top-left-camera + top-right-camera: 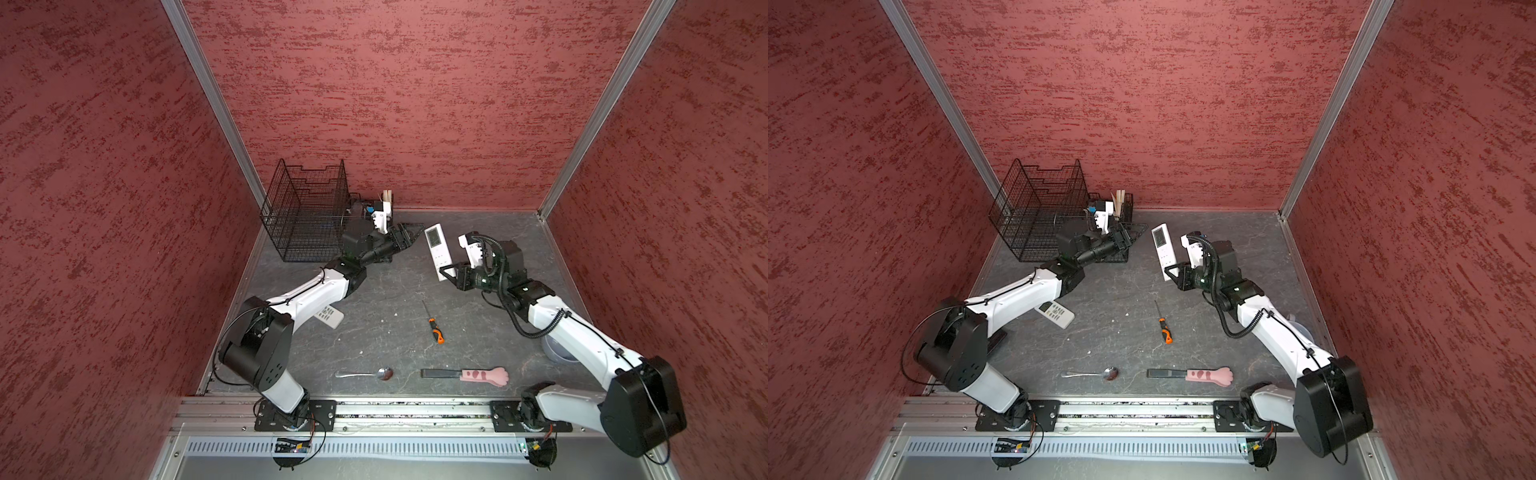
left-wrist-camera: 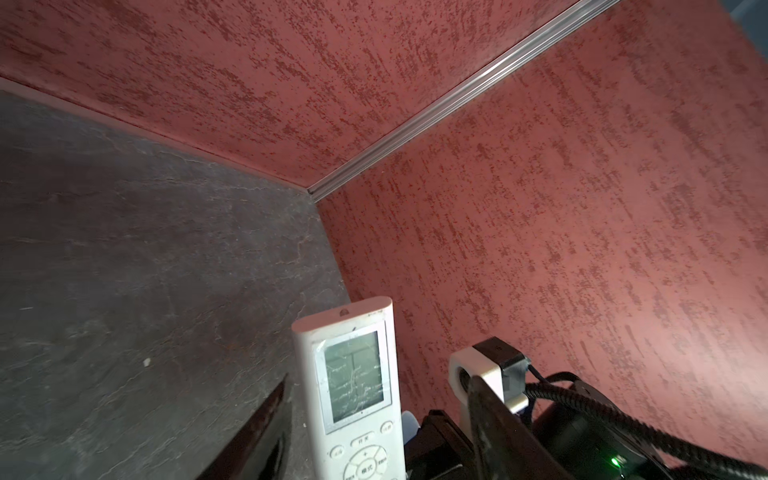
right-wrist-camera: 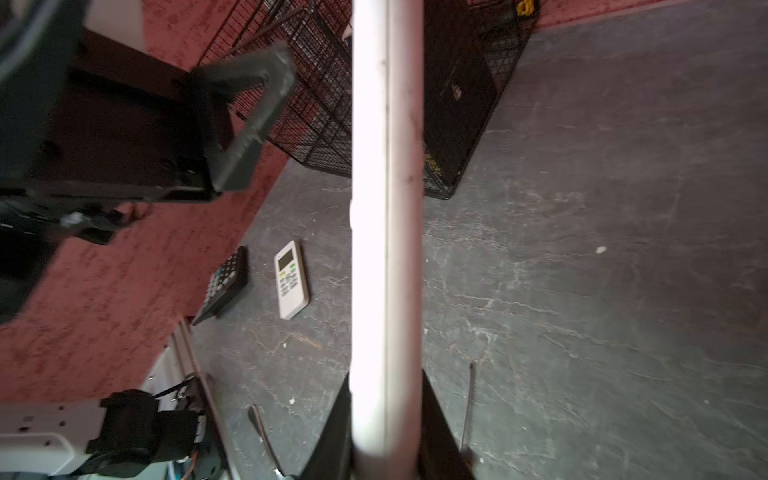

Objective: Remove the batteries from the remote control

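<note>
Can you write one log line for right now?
right hand: shut on slim white plastic remote with screen, held up | left hand: open, near its top end | batteries: not seen

Two white remotes (image 1: 436,247) (image 1: 332,318), one screwdriver (image 1: 434,328), one spoon (image 1: 370,374), one pink paw-handled tool (image 1: 478,376), one tall wire rack (image 1: 303,212), two arms (image 1: 307,297) (image 1: 582,336)

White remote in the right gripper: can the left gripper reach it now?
Probably yes. The left gripper is open right beside the white remote, at its screen end, with nothing between them; the right gripper clamps only the opposite end.
</note>
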Robot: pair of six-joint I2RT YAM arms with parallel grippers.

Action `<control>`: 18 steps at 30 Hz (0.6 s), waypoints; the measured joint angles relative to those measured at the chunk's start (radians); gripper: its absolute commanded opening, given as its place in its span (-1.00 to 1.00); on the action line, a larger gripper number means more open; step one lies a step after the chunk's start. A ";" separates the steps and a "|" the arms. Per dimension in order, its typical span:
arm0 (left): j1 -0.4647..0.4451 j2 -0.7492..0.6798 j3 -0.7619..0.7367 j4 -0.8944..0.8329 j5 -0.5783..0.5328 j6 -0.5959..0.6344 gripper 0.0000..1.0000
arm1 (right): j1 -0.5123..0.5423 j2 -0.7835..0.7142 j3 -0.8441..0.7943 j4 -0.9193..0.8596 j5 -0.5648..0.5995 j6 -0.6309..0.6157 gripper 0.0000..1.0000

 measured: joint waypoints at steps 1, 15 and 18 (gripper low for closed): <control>-0.003 -0.003 0.036 -0.075 -0.016 0.018 0.34 | 0.018 0.000 0.000 -0.014 0.035 -0.014 -1.00; -0.101 0.037 0.358 -0.763 -0.226 0.182 0.31 | 0.255 0.030 0.047 -0.111 0.415 -0.134 -1.00; -0.111 0.073 0.391 -0.830 -0.257 0.194 0.25 | 0.282 0.049 0.047 -0.123 0.455 -0.144 -1.00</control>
